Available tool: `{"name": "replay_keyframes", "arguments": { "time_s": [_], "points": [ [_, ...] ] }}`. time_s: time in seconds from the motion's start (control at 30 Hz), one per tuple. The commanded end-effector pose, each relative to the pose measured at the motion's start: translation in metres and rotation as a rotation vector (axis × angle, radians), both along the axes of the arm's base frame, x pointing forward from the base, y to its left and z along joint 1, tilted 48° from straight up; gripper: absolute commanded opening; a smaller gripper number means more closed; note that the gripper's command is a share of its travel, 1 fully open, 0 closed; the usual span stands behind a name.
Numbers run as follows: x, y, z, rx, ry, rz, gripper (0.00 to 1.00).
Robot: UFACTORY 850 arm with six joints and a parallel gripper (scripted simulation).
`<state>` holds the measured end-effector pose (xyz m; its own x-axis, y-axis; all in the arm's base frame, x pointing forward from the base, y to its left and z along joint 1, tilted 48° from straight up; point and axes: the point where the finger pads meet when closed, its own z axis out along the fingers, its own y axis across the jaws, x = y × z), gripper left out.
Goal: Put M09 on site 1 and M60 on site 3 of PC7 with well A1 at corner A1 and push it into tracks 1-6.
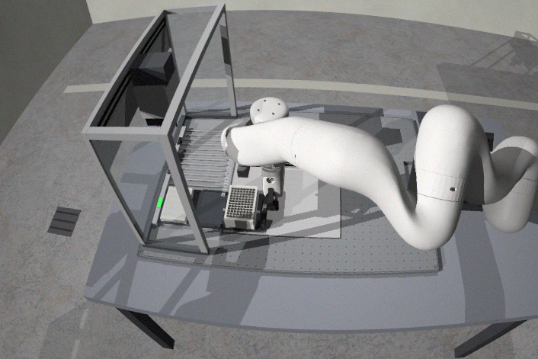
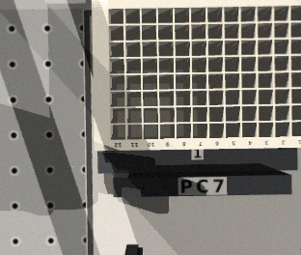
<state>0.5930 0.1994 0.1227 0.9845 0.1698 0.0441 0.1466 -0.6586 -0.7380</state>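
Note:
The deep-well block M09 (image 1: 240,206) sits on site 1 of the dark carrier PC7 (image 1: 208,209), next to the handle. In the wrist view the block (image 2: 207,74) fills the top, with the site label 1 (image 2: 198,154) and the handle marked PC7 (image 2: 203,185) below it. A white plate (image 1: 174,209) lies on the carrier's far site inside the instrument. A green lamp (image 1: 159,202) is lit behind it. My gripper (image 1: 270,198) is open and empty, just off the handle end; only its two fingertips show at the wrist view's bottom edge, apart from the handle.
The instrument's frame (image 1: 174,129) stands over the rails (image 1: 202,159), with a post (image 1: 184,190) close to the carrier. My arm (image 1: 347,159) hides the row of nests. A perforated baseplate (image 2: 29,135) lies beside the apron edge.

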Motion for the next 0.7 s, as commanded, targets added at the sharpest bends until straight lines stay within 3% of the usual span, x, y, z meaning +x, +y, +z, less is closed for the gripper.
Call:
{"name": "replay_keyframes", "arguments": {
  "time_s": [0.0, 0.67],
  "points": [
    [0.001, -0.005, 0.005, 0.000, -0.001, -0.001, 0.82],
    [0.004, -0.027, 0.025, 0.000, -0.001, -0.001, 0.82]
  ]
}}
